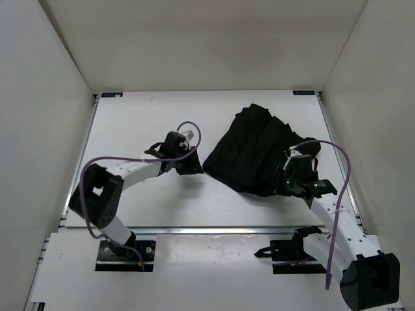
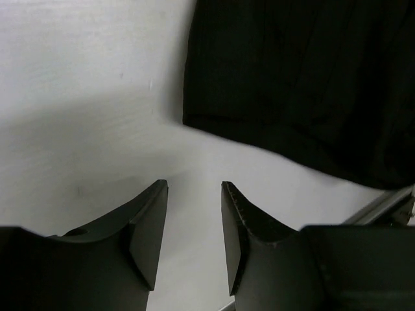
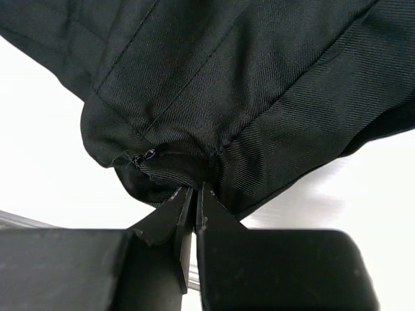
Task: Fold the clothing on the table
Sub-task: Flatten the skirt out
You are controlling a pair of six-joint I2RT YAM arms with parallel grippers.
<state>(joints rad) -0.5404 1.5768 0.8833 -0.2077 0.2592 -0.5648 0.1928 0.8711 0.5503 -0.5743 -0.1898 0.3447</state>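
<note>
The clothing [image 1: 256,152] is a black pleated garment lying bunched on the right half of the white table [image 1: 142,123]. My left gripper [image 1: 192,165] rests low over the table just left of the garment's left corner, open, with only bare table between its fingers [image 2: 194,184]. In the left wrist view the clothing [image 2: 298,84] lies ahead and to the right, apart from the fingertips. My right gripper [image 1: 295,172] sits at the garment's near right edge. It is shut on a gathered fold of the clothing [image 3: 246,84], which bunches up right at the fingertips [image 3: 196,188].
White walls enclose the table on three sides. A metal rail [image 1: 214,228] runs along the near edge, also in the left wrist view as a rail [image 2: 382,204]. Black corner marks [image 1: 111,94] sit at the far corners. Purple cables [image 1: 191,129] loop over both arms.
</note>
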